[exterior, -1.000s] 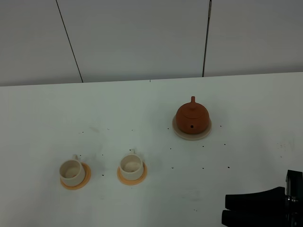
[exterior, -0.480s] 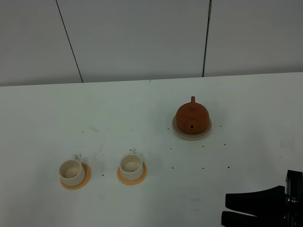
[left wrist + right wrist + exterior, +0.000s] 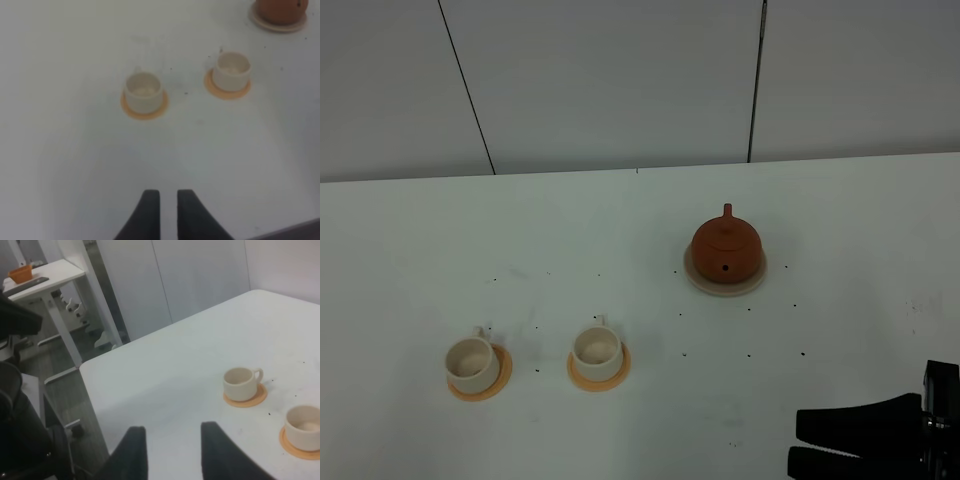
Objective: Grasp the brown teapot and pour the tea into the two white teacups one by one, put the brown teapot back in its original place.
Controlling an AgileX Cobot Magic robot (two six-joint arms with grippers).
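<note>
The brown teapot [image 3: 726,246] stands on its beige disc coaster [image 3: 698,281] right of the table's centre; its lower part shows in the left wrist view [image 3: 279,8]. The two white teacups [image 3: 471,361] [image 3: 597,349] stand on small orange-tan coasters at the front left, and both look empty. They also show in the left wrist view [image 3: 143,90] [image 3: 232,69] and the right wrist view [image 3: 241,382] [image 3: 303,425]. My right gripper [image 3: 798,444] is open and empty at the front right corner, far from the teapot. My left gripper [image 3: 168,196] is partly open and empty, near the front of the cups.
Small dark specks dot the white table [image 3: 620,230]. A white panelled wall [image 3: 620,80] runs behind it. Beyond the table's left end, the right wrist view shows a white desk [image 3: 45,277].
</note>
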